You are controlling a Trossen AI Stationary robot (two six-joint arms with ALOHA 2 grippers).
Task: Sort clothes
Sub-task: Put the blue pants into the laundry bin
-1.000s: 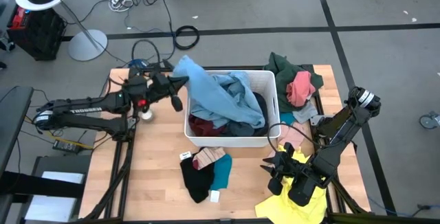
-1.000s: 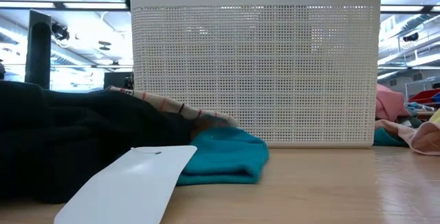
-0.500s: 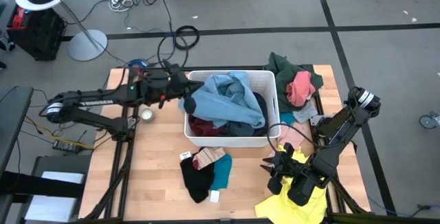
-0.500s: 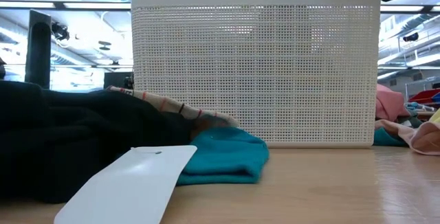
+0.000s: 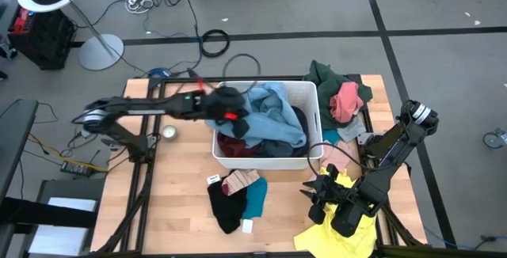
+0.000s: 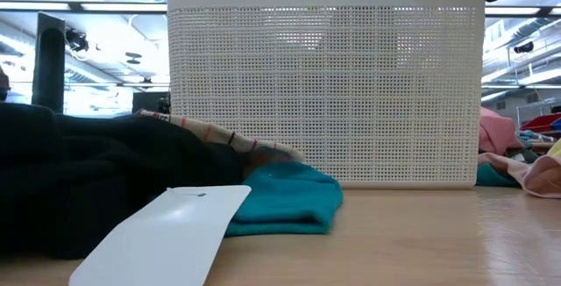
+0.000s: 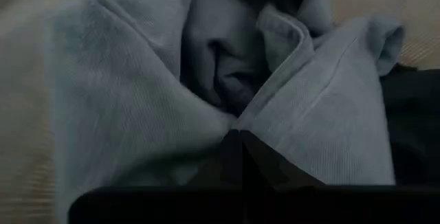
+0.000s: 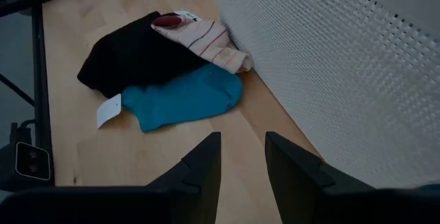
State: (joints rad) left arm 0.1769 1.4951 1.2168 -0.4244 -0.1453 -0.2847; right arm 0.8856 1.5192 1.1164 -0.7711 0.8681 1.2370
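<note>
A white bin [image 5: 314,109] stands mid-table, heaped with clothes. On top lies a light blue garment [image 5: 273,111], over maroon cloth [image 5: 234,146] and dark cloth [image 5: 302,122]. My left gripper [image 5: 242,122] reaches over the bin's left part and is shut on the light blue garment [image 7: 137,93]. My right gripper [image 5: 311,192] hangs open near the table's front right with nothing between its fingers [image 8: 237,159]. It points toward a small pile of black [image 8: 130,59], teal [image 8: 182,97] and striped [image 8: 206,35] clothes lying on the table before the bin [image 8: 330,66]. My left gripper has a gathered fold of the light blue garment [image 7: 237,117] pinched between its shut fingers. The fingers slant down from the table's left. How many layers they hold I cannot tell. The rest of the garment lies slack on the heap in the bin.
Dark green [image 5: 325,76] and pink [image 5: 346,100] clothes lie at the table's far right. Pale pink cloth [image 5: 341,157] lies right of the bin, and a yellow garment [image 5: 323,234] lies under the right arm. A white tag [image 6: 158,233] lies by the black cloth [image 6: 88,181].
My left gripper has swung toward the table's right, from outside the bin's far left corner to over the bin, and has tipped downward, still shut. The light blue garment, which was held up over that corner, has sunk onto the heap in the bin.
</note>
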